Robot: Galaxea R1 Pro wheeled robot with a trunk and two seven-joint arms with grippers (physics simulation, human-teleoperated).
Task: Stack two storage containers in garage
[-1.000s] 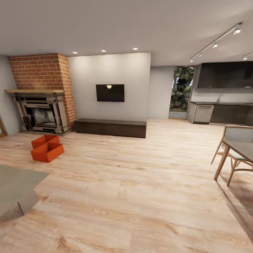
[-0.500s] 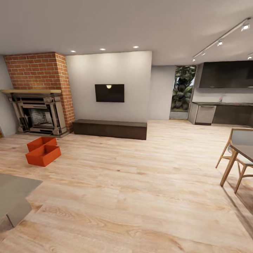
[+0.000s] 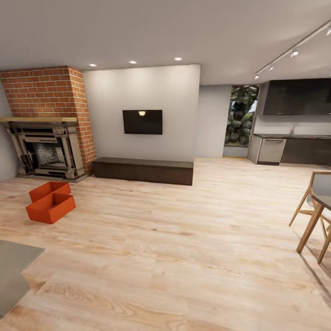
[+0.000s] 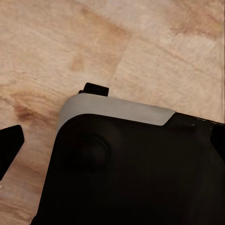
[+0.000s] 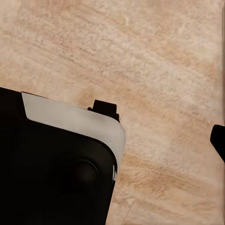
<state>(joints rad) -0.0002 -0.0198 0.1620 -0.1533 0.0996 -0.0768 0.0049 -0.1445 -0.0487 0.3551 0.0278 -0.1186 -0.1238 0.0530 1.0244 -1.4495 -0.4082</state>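
Observation:
Two orange-red storage containers sit side by side on the light wood-plank floor of the living room, at the left of the head view in front of the fireplace (image 3: 46,147). The nearer container (image 3: 50,208) touches the farther one (image 3: 49,190); both are upright and look empty. My left gripper (image 4: 115,150) hangs over my dark base with its fingertips (image 4: 9,143) far apart, open and holding nothing. One fingertip (image 5: 218,140) of my right gripper (image 5: 112,145) shows at the picture's edge above bare planks, and that gripper is open too.
A low dark bench (image 3: 143,170) runs along the white wall under a black TV (image 3: 142,122). A wooden chair and table (image 3: 317,207) stand at the right, and a grey furniture corner (image 3: 14,271) at the lower left. Kitchen cabinets (image 3: 294,149) lie at the far right.
The whole head view has shifted, so the camera moved. The containers now sit further left in the picture and the chair further right. The containers themselves have not moved.

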